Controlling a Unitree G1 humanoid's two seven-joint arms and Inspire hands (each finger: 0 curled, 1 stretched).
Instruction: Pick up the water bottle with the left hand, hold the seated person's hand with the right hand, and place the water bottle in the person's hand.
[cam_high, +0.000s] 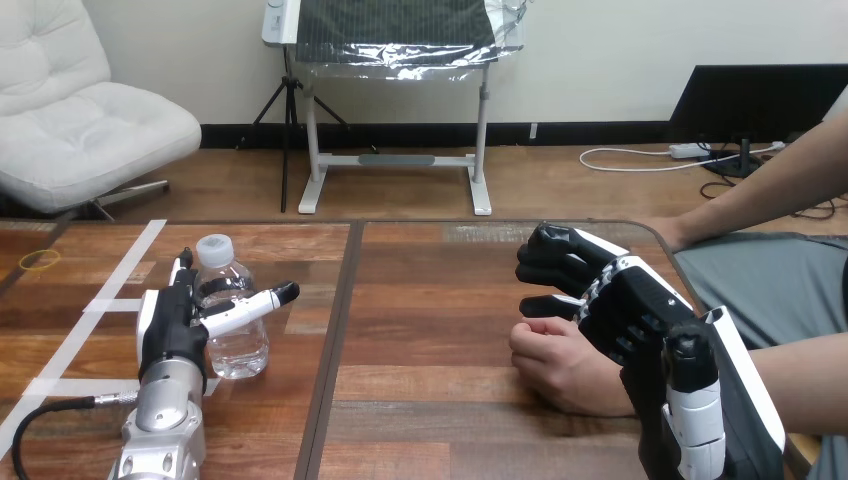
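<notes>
Head view: my left hand (170, 325) is open beside the water bottle (235, 345), fingers straight along its left side and thumb stretched across its front. The bottle stands upright on the table (430, 300). My right hand (625, 305) lies over the person's hand (560, 370); I cannot tell whether it grips

The left arm (160, 430) comes up from the bottom edge, silver forearm pointing up the table. The left hand (170, 325) stands upright, fingers straight, thumb (245, 307) stretched out to the right. The right hand (630, 300) lies back-up, apparently resting over the person's hand (560, 365).
</notes>
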